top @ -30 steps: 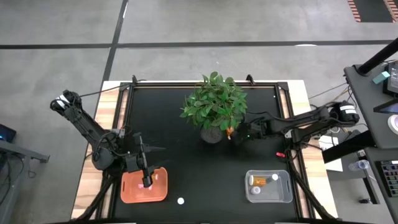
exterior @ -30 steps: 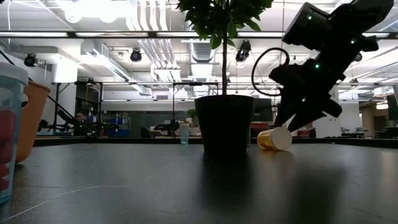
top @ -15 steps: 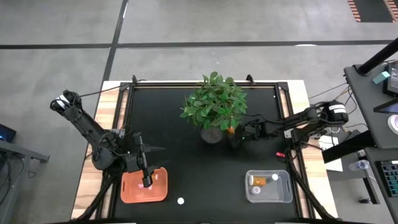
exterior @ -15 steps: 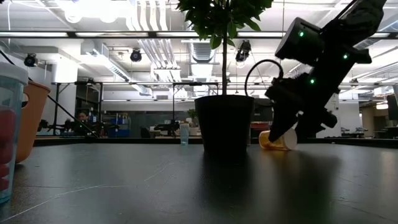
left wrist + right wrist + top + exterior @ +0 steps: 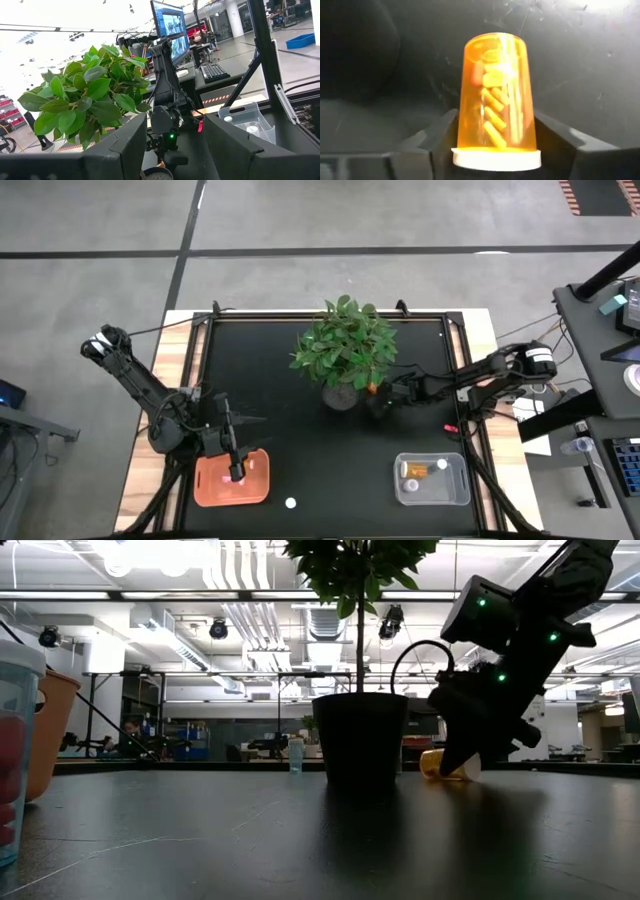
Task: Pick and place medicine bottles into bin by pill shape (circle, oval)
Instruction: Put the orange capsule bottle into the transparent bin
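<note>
The right hand (image 5: 385,393) is low on the bench (image 5: 300,440), its fingers (image 5: 427,137) closed on either side of an orange bottle (image 5: 496,95) lying on its side. The bottle holds oval pills and rests just at 3 o'clock of the potted plant (image 5: 345,352). The left hand (image 5: 236,470), fingers apart, hovers over the orange bin (image 5: 214,484) at 7 o'clock, which contains a pinkish bottle (image 5: 238,477). The clear bin (image 5: 458,483) at 5 o'clock contains several bottles. One white bottle (image 5: 291,503) stands on the bench between the bins.

Both arms are dark and jointed, trailing black cables, with small green lights glowing on the right arm (image 5: 510,635).
</note>
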Tool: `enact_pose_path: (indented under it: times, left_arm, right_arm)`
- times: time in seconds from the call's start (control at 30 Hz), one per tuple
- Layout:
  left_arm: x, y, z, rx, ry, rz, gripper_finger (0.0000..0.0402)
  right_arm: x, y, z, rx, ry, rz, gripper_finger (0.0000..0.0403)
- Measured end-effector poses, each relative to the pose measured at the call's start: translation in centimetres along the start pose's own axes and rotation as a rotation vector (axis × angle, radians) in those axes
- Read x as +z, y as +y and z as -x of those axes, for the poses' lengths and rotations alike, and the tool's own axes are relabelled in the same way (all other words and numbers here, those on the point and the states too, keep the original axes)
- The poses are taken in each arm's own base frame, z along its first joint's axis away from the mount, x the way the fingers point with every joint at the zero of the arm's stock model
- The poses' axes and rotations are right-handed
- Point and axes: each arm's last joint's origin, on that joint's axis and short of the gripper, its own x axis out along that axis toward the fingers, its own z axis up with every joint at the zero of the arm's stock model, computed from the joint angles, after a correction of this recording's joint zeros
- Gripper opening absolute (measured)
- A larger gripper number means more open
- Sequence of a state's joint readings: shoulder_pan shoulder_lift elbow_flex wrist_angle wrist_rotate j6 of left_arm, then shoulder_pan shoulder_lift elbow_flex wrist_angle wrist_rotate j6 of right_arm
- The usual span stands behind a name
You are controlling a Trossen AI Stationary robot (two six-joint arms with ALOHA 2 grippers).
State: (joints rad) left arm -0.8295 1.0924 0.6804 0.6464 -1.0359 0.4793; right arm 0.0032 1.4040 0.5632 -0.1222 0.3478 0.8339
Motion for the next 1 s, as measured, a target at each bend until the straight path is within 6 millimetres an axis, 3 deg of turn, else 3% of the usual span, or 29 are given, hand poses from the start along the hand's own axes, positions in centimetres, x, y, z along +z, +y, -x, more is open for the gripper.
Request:
enact_pose_path:
  times: [0.1, 0.23, 0.4, 0.6, 0.77, 1.0]
  left_arm:
    - [0.0, 0.0, 0.0, 0.0, 0.0, 0.0, 0.018]
    - [0.0, 0.0, 0.0, 0.0, 0.0, 0.0, 0.018]
    - [0.0, 0.0, 0.0, 0.0, 0.0, 0.0, 0.018]
    - [0.0, 0.0, 0.0, 0.0, 0.0, 0.0, 0.018]
    - [0.0, 0.0, 0.0, 0.0, 0.0, 0.0, 0.018]
    - [0.0, 0.0, 0.0, -0.001, 0.001, -0.002, 0.018]
  right_arm:
    - [0.0, -0.3, 0.9, 0.003, 0.044, 0.015, 0.0189]
    - [0.4, -0.6, 3.3, 0.004, 0.119, 0.03, 0.0188]
    - [1.5, -0.3, 8.2, 0.003, 0.243, 0.066, 0.0213]
    - [2.2, 1.1, 14.5, 0.082, 0.437, 0.069, 0.0202]
    - [1.2, 2.6, 18.2, 0.152, 0.712, 0.039, 0.0197]
    - [-1.9, 5.2, 20.4, 0.152, 0.977, 0.052, 0.0197]
